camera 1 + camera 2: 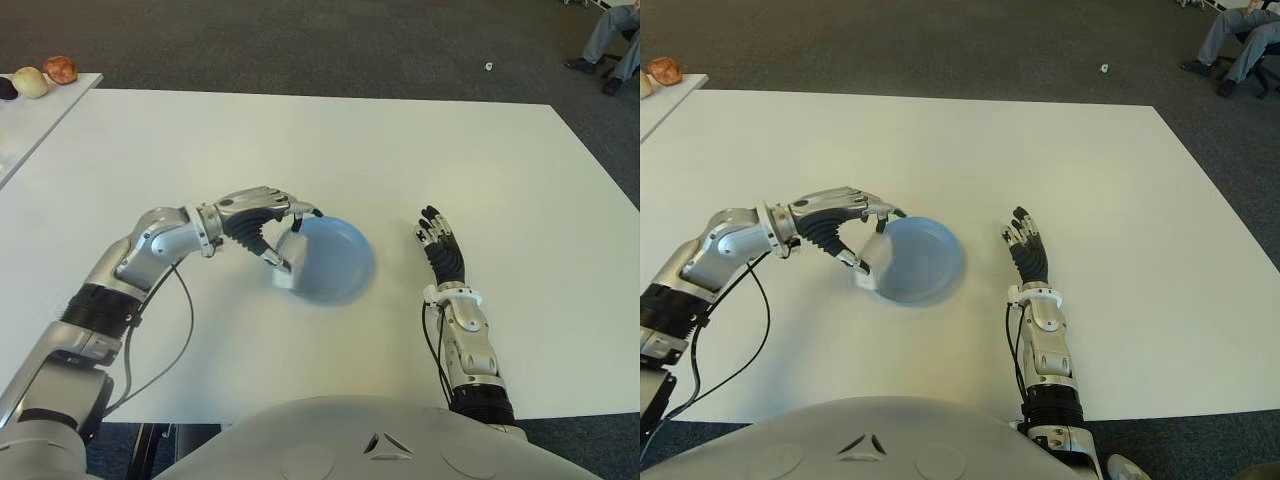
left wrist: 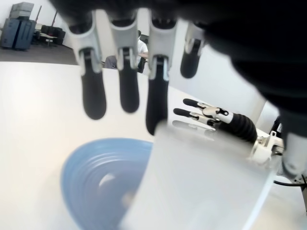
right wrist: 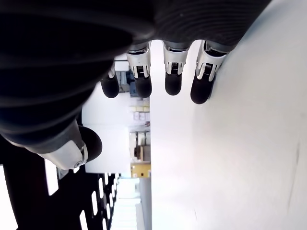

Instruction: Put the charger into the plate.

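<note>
The right hand (image 1: 436, 240) shows nearest, right of the blue plate (image 1: 340, 262) and well apart from it, low over the white bench (image 1: 400, 150); its fingers (image 3: 200, 89) stretch out straight and loose with nothing in them. Left of it, the left hand (image 1: 262, 222) reaches in from the left side to the plate's left rim. Its fingers (image 2: 156, 103) are curled round the white charger (image 1: 291, 258), thumb below and the others over the top, holding the block at the plate's left edge, partly over the rim. Far left, on a separate white surface (image 1: 30, 125), lie a few small rounded objects (image 1: 45, 75). At the far right corner, a person's legs (image 1: 615, 40) show on the dark carpet (image 1: 300, 45).
</note>
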Tool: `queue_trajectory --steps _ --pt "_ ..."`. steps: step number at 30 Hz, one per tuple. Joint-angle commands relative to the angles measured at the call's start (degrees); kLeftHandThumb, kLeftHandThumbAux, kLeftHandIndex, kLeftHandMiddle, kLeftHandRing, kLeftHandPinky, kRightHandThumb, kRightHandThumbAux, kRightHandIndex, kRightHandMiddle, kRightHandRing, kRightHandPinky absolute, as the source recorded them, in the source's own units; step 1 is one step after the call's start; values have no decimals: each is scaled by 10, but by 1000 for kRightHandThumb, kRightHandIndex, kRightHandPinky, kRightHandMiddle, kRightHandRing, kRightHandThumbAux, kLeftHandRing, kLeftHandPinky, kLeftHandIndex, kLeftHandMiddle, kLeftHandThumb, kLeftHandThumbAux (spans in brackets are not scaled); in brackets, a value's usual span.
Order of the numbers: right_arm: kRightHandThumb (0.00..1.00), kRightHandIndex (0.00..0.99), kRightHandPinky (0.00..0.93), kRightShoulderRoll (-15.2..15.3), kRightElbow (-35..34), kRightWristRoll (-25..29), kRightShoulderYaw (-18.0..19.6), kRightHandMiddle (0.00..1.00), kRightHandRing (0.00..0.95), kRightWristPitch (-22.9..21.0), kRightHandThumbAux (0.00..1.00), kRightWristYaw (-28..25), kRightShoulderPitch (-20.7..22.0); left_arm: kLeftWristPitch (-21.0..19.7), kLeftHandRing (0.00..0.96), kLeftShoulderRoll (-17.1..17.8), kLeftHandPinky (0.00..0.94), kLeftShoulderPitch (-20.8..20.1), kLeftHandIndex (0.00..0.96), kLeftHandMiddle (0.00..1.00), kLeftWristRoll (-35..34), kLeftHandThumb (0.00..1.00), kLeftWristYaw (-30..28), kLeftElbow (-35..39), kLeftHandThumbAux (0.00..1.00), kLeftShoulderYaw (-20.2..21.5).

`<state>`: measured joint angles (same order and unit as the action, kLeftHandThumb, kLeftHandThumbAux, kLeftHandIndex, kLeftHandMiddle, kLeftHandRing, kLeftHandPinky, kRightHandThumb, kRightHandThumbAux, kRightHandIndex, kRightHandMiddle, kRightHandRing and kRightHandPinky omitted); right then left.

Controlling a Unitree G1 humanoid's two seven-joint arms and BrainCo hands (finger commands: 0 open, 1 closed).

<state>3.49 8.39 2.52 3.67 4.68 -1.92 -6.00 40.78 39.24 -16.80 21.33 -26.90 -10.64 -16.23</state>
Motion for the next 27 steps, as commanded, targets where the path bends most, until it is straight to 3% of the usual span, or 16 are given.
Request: queue_trajectory --steps 1,12,27 --pt "0 32 17 -3 19 -2 -4 96 50 -6 553 -3 -6 6 1 8 1 -6 1 1 8 266 -9 1 180 0" --pt "0 32 30 -2 26 -7 -8 114 67 9 557 -3 -6 9 0 17 0 -12 0 0 1 259 -19 -1 154 2" --pt "0 41 50 0 39 -4 -10 130 84 17 573 -12 -4 -20 0 22 0 -5 0 0 -26 224 -42 14 163 9"
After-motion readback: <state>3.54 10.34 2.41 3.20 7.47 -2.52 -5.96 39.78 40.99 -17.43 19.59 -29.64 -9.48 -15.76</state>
